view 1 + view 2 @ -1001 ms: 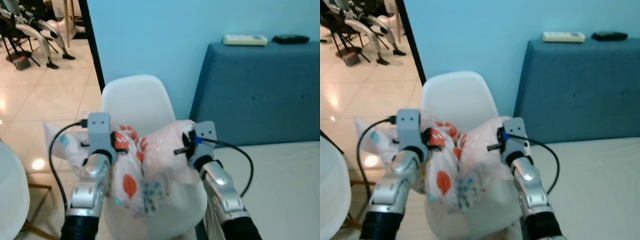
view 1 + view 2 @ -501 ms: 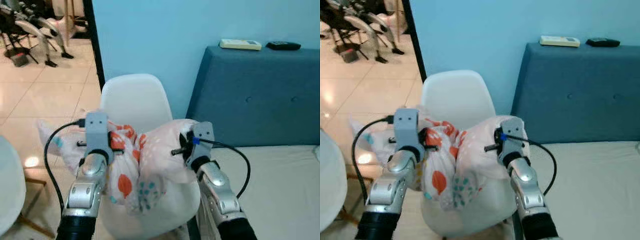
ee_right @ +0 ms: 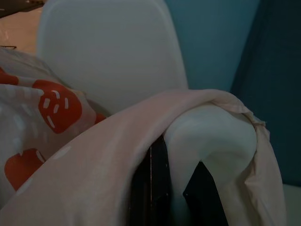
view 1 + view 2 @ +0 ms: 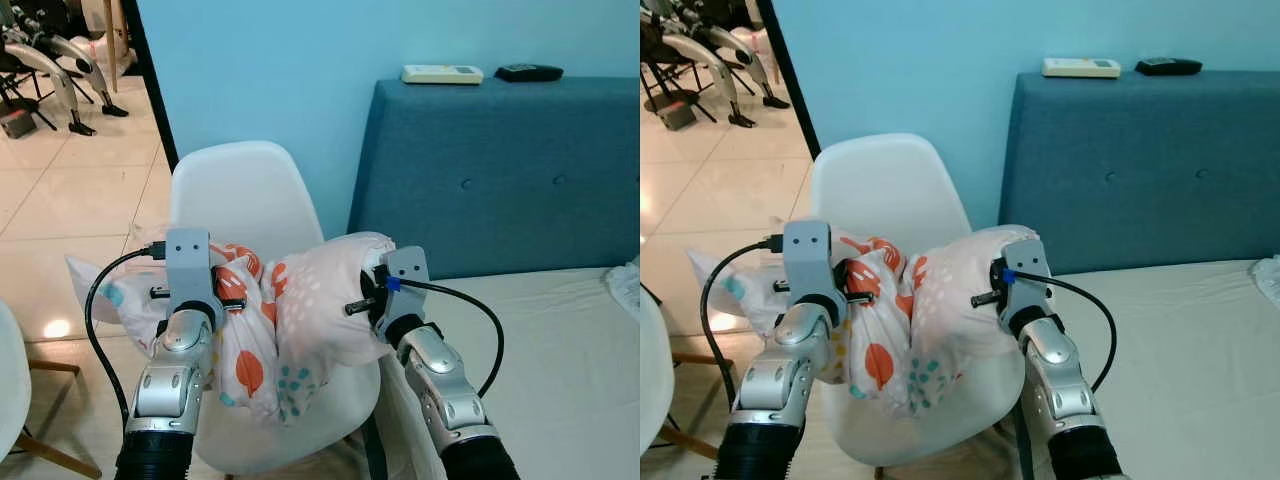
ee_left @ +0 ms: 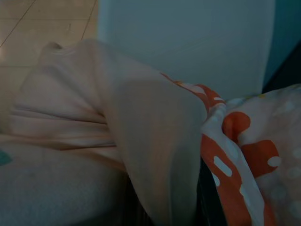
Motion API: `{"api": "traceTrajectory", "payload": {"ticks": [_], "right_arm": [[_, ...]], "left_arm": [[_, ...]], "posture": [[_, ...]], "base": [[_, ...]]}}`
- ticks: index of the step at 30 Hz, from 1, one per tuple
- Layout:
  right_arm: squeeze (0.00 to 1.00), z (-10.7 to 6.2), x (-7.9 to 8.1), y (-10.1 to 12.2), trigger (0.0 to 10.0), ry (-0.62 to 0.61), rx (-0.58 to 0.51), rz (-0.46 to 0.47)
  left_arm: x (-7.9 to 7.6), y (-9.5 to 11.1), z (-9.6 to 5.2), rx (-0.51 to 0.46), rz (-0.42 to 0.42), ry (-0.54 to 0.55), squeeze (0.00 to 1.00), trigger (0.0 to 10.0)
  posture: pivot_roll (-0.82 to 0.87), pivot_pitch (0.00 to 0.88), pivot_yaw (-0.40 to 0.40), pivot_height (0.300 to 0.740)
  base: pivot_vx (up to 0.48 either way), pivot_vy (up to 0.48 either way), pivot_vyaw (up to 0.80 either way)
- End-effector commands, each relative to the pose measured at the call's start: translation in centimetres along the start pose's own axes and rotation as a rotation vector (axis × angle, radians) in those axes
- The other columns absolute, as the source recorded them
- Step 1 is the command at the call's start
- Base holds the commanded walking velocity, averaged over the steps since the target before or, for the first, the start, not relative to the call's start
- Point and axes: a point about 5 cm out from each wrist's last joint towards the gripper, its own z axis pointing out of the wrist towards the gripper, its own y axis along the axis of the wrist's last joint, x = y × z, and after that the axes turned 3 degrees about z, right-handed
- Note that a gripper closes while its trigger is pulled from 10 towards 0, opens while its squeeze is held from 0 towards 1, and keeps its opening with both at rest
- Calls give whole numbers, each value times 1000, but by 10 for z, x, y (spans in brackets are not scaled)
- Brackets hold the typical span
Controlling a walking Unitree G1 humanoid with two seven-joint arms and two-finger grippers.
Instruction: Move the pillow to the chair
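Above the chair (image 4: pixel 245 195), both grippers still clutch the pillow (image 4: pixel 300 320).

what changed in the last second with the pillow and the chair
The camera has shifted, so the chair and headboard sit further left in view. Otherwise nothing clearly changed: left gripper and right gripper still clamp the pillow above the seat.

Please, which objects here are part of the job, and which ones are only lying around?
Part of the job:
- pillow, bunched and held over the seat
- white chair
- left gripper and right gripper, both gripping the pillow

Only lying around:
- white remote and black remote on top of the blue headboard
- bed
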Motion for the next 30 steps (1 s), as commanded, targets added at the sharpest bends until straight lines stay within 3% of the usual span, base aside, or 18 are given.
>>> {"api": "traceTrajectory", "payload": {"ticks": [1, 13, 15, 30], "right_arm": [[0, 4, 9, 6, 10000, 49, -24, -6], [0, 4, 10, 5, 10000, 47, -22, 5], [0, 4, 11, 8, 10000, 69, -52, 56], [0, 6, 10, 5, 10000, 60, -17, 24]], "left_arm": [[-3, 8, 2, -22, 0, -12, 0, 10000], [-5, 13, 0, -60, 15, -34, 0, 10000], [-4, 17, 0, -84, 11, -35, 0, 10000], [-2, 15, -3, -86, 4, -23, 0, 10000]], "posture": [[51, 99, -26, 730], [61, 97, -27, 730], [61, 93, -24, 715], [62, 85, -20, 676]], "base": [[0, 334, 0], [0, 67, 0], [0, 0, 0], [0, 0, 0]]}}
